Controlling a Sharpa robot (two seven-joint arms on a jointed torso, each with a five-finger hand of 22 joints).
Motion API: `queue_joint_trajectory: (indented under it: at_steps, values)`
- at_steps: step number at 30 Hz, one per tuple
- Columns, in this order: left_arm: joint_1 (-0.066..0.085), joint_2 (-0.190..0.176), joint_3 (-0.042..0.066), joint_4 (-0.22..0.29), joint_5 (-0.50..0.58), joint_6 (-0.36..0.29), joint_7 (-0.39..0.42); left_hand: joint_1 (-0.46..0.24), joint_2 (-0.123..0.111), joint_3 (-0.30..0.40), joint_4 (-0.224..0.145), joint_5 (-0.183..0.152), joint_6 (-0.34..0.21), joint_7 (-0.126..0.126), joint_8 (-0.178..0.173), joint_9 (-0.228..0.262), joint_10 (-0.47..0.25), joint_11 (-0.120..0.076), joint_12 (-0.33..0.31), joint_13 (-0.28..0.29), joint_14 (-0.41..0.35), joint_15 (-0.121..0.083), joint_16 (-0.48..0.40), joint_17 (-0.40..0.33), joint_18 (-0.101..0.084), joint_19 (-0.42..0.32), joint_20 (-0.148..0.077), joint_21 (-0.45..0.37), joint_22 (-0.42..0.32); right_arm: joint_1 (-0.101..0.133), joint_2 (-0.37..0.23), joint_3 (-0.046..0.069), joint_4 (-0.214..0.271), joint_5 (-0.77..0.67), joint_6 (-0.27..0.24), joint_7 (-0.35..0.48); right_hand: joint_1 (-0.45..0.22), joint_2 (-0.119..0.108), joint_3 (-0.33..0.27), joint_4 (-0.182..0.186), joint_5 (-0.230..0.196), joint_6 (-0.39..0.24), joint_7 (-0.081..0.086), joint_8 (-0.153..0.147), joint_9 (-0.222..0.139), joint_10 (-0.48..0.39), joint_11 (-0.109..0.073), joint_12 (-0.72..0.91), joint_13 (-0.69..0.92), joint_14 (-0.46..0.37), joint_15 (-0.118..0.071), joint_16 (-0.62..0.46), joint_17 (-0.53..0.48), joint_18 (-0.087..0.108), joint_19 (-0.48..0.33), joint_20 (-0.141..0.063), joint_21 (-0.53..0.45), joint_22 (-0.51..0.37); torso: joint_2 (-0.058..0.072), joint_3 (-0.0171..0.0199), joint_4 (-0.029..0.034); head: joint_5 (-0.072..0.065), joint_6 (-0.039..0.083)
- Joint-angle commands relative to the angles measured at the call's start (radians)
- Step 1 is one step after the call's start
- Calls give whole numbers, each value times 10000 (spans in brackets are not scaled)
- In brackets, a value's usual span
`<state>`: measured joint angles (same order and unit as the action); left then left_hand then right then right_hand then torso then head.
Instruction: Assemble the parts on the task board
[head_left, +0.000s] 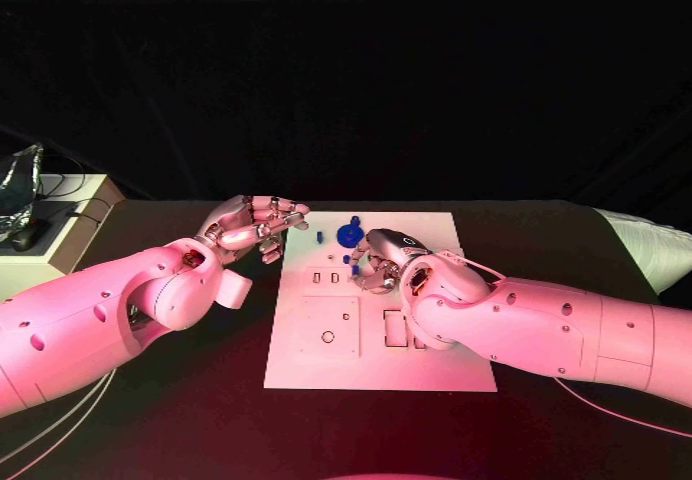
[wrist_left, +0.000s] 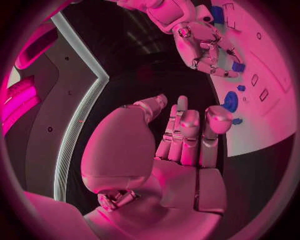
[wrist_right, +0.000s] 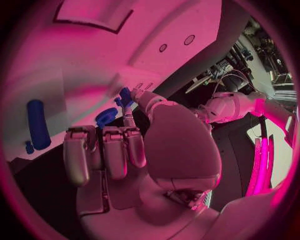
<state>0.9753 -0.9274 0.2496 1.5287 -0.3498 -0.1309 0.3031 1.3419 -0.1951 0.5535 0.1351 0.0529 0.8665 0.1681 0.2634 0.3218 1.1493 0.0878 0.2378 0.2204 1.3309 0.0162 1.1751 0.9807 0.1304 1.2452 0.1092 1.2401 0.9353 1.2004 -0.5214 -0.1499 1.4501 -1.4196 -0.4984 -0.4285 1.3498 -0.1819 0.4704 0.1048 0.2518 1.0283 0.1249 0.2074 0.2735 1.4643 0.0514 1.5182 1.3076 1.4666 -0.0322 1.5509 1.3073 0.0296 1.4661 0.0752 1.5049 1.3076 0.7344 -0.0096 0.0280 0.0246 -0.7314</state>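
parts (head_left: 349, 236) lay on the task board (head_left: 433, 372) near its far edge, where the right hand (head_left: 379, 262) pinched one small blue piece. the left hand (head_left: 257, 226) hovered beside the board, fingers curled, holding nothing. in the right wrist view one long blue part (wrist_right: 37, 123) lay flat; its heading and the parts' count couldn't be told.

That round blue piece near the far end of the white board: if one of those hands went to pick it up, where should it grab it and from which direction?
Probably by its rim, from straight above. The round blue piece lies flat on the white board like a disc, so only its edge offers opposite sides to pinch. The right hand is closest, just beside it; small blue bits nearby leave little room for a sideways approach.
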Motion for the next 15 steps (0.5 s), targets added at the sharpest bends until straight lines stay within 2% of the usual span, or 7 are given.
queue_joint_trajectory:
  at_steps: [1, 12, 15]
  values:
    - [2, 5, 7, 19, 52, 101, 35, -95, 18, 6, -14, -23, 21, -47, 6, 13, 42, 15, 48, 9, -28, -10, 8, 6, -61, -56, 15, 47, 15, -26, 43, -4, -60, -289, 123, -134, -116, -56, 7, -3, 30, -27, 44, 56, 8, 549, -45, -42, 2057, 920, 18, 13, 2104, -80, 674, -35, -58, 1883, 2, -2, 10, -6, -7]
    - [2, -3, 7, 11, 52, 116, 30, -95, 18, 6, -14, -23, 21, -47, 6, 13, 42, 15, 48, 9, -28, -10, 8, 6, -61, -56, 15, 47, 15, -46, 107, -8, -186, -423, 102, -185, -230, -151, -15, 9, 28, -156, 85, 28, -10, 514, -12, -81, 2021, 918, 54, 10, 2097, -79, 673, -6, -66, 1879, -5, -3, 10, -5, -25]
    - [2, -5, 7, 7, 52, 116, 29, -95, 18, 6, -14, -23, 21, -47, 6, 13, 42, 15, 48, 9, -28, -10, 8, 6, -61, -56, 15, 47, 15, -47, 107, -9, -198, -441, 116, -175, -322, -240, -49, 27, 18, -253, 118, 1, -27, 478, 19, -119, 1985, 918, 84, 9, 2095, -76, 668, 20, -80, 1868, -7, -7, 10, -11, -26]
